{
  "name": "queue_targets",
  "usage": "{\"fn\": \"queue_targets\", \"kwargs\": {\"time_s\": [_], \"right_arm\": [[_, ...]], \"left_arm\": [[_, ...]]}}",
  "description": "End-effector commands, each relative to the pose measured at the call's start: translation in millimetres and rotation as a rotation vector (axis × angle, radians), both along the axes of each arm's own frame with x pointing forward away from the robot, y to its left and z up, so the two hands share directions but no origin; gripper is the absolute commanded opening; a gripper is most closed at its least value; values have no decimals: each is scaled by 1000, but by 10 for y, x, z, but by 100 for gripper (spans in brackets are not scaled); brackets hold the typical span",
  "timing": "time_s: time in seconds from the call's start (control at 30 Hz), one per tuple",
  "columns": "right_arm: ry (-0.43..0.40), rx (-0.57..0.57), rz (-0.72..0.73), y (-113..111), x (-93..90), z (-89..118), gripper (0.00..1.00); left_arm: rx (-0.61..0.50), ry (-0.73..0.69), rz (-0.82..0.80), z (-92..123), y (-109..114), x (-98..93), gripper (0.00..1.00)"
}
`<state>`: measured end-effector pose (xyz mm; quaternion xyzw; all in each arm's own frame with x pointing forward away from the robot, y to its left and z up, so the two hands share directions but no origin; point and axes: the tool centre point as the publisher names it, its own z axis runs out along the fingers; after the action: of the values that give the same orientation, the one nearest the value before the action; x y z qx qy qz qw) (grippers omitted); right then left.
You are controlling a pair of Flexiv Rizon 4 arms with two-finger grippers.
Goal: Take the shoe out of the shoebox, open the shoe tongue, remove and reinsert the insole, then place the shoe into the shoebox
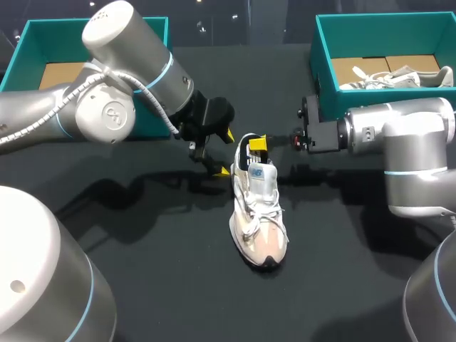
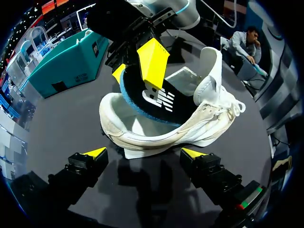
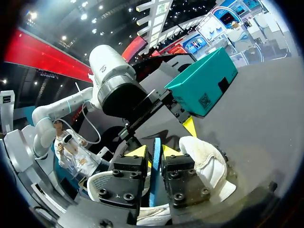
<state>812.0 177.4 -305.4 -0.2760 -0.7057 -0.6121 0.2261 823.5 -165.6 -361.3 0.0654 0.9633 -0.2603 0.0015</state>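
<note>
Two yellow fingers of the right gripper (image 1: pixel 260 142) pinch the insole (image 2: pixel 156 102), which stands half out of the heel at twelve o'clock of the shoe (image 1: pixel 258 214), mid-table. At ten o'clock the left gripper (image 1: pixel 226 153) gapes wide, empty. Thin and floppy, the insole probably handles best near its heel end, with the light shoe steadied.

Silver arms (image 1: pixel 114 43), blue rings (image 1: pixel 165 71), yellow-tipped pincers (image 2: pixel 143 153)
</note>
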Motion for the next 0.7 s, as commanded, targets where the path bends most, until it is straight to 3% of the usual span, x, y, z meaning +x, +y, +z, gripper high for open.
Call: {"fn": "queue_targets", "kwargs": {"time_s": [0.03,0.27,0.43,0.5,0.57,0.7], "right_arm": [[32,0,18,38,28,-149,0],[106,-1,11,28,-204,-332,0],[93,-29,2,36,-247,-265,0],[54,-31,-3,24,-228,-150,29],[31,-36,-5,14,-207,-91,37],[0,-51,-12,-28,-143,-12,38]], "left_arm": [[1,0,-1,-2,-5,3,100],[1,0,-1,-2,-5,3,100],[1,0,-1,-2,-5,3,100],[1,0,-1,-2,-5,3,100],[1,0,-1,-2,-5,3,100],[1,0,-1,-2,-5,3,100]]}}
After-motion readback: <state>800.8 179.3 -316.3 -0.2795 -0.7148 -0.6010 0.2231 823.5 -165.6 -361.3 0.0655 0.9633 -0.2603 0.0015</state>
